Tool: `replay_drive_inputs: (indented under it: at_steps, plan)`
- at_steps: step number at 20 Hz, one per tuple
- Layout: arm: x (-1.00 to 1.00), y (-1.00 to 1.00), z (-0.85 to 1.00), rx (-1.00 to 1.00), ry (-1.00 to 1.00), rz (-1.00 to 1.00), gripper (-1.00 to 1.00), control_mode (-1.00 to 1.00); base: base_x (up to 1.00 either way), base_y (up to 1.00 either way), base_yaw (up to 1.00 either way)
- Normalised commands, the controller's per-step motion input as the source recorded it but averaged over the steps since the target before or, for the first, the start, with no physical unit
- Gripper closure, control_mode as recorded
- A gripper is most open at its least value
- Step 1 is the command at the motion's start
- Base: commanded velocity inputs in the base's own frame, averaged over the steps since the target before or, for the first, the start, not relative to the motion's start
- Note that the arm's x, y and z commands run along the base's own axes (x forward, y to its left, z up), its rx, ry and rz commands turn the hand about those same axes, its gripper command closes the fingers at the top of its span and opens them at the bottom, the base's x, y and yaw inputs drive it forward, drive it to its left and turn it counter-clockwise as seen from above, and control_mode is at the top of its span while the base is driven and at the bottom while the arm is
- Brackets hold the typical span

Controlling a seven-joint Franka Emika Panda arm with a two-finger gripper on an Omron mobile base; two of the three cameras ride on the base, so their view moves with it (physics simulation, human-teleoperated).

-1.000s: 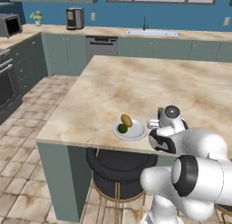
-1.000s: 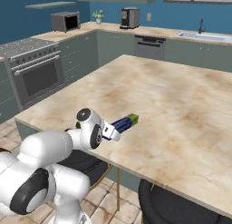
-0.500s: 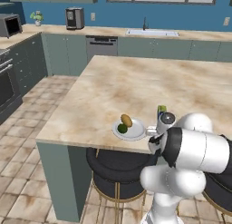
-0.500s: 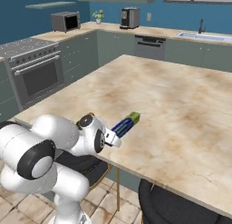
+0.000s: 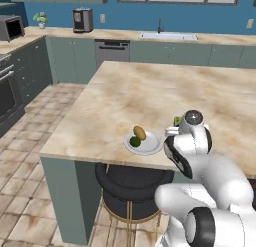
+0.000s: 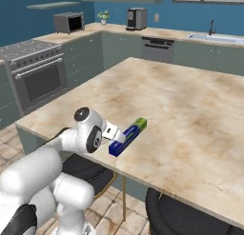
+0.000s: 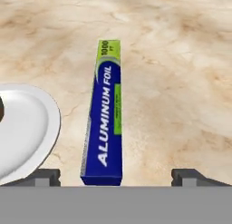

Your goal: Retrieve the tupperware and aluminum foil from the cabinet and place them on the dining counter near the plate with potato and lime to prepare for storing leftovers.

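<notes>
The aluminum foil (image 7: 105, 119) lay flat on the dining counter (image 6: 190, 105), close to the counter's near edge. It was a long blue box with a yellow-green patch at its far end, and white letters ran along its top. Just beside it sat a white plate (image 7: 25, 128), and a thin strip of marble showed between the two, so they were not touching. From the left side I could see the plate (image 5: 145, 145) held a brown potato (image 5: 139, 133) and a green lime (image 5: 134, 141), sitting right next to each other. The robot's gripper (image 7: 115, 177) was low over the counter edge, at the near end of the foil box. Its two dark fingertips (image 7: 45, 175) stood far apart, one on each side of the box, and neither one touched it. So the pincer was wide open and held nothing. From the right side, the foil (image 6: 127, 137) poked out past the robot's round white wrist. A black round stool (image 5: 125, 183) stood under the counter edge below the plate. Far back along the wall were a sink (image 5: 165, 36), a coffee maker (image 5: 82, 20) and a microwave (image 6: 69, 22).
</notes>
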Motion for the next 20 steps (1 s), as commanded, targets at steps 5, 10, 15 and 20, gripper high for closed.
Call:
replay_drive_inputs:
  at_steps: [5, 10, 15, 20]
  plan:
    - [-0.98, 0.00, 0.93, 0.00, 0.00, 0.04, -1.00, -1.00, 0.00, 0.00, 0.00]
    - [-0.83, 0.00, 0.83, 0.00, 0.00, 0.08, -1.00, -1.00, 0.00, 0.00, 0.00]
    - [-0.37, 0.00, 0.92, 0.00, 0.00, 0.06, -1.00, -1.00, 0.00, 0.00, 0.00]
    - [0.00, 0.05, 0.83, 0.00, 0.00, 0.04, -1.00, -1.00, 0.00, 0.00, 0.00]
